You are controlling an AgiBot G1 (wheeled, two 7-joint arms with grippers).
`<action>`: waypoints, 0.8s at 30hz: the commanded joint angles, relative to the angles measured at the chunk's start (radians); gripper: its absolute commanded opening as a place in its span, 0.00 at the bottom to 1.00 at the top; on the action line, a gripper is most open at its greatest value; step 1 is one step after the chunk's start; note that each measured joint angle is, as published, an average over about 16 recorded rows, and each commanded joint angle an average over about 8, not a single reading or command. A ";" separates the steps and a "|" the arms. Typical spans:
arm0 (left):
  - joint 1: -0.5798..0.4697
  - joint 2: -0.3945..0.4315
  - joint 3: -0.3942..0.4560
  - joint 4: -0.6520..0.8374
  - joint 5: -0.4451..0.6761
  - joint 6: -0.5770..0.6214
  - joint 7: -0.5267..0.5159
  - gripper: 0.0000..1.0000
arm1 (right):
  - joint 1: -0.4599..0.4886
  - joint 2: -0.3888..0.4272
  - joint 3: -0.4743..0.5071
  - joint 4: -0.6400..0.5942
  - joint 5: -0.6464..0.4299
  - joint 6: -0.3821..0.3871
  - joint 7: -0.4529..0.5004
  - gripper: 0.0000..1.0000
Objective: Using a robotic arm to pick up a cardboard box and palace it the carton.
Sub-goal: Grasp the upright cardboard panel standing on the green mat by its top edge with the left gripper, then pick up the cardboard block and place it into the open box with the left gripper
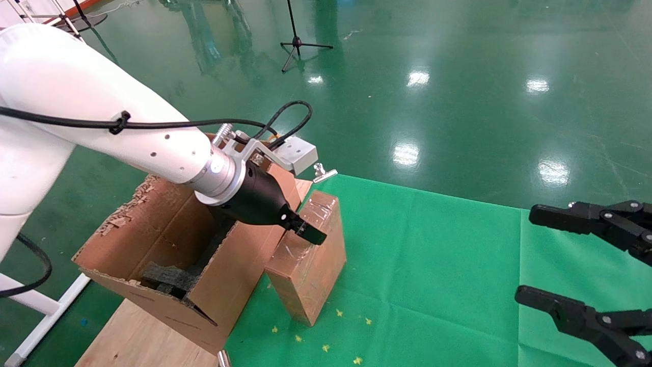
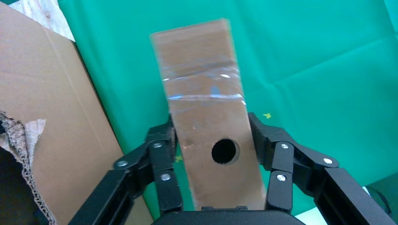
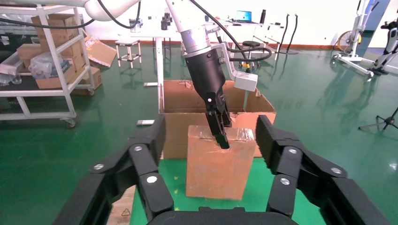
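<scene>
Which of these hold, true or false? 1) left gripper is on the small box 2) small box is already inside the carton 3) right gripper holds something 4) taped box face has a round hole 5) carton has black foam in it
1) True: the left gripper has its fingers against both sides of the cardboard box.
2) False: the box stands on the green cloth, beside the carton.
3) False: the right gripper is open and empty, off to the side.
4) True: the left wrist view shows it between the fingers.
5) True: black foam lies inside.
</scene>
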 commanded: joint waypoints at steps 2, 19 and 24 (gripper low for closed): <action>0.000 0.001 0.001 0.004 0.000 -0.001 0.002 0.00 | 0.000 0.000 0.000 0.000 0.000 0.000 0.000 1.00; -0.154 -0.146 -0.127 0.071 -0.129 -0.088 0.341 0.00 | 0.000 0.000 0.000 0.000 0.000 0.000 0.000 1.00; -0.274 -0.189 -0.174 0.174 -0.116 -0.100 0.487 0.00 | 0.000 0.000 0.000 0.000 0.000 0.000 0.000 1.00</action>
